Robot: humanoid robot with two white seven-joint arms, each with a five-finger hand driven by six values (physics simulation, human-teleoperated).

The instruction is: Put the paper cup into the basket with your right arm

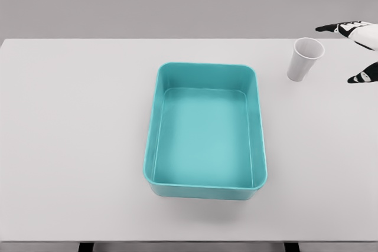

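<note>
the table (71, 146) is the largest item: a flat, matte white rectangular surface with a smooth, untextured finish, filling most of the head view. two dark leg tops show below its near edge.

the basket (152, 140) sits near the middle of the table. it is a rectangular teal tub with rounded corners, a thin rolled rim and smooth plastic-like walls sloping slightly inward to a flat floor. its interior holds nothing.

the paper cup (304, 58) stands upright on the table, to the right of and beyond the basket's far right corner, well apart from the basket. it is a white tapered cylinder, wider at the open mouth than at the base, with a thin rim.

the right hand (359, 48) enters at the upper right edge, just beside the cup and not touching it. only white fingers (339, 28) with black tips are visible, spread apart and grasping nothing.
</note>
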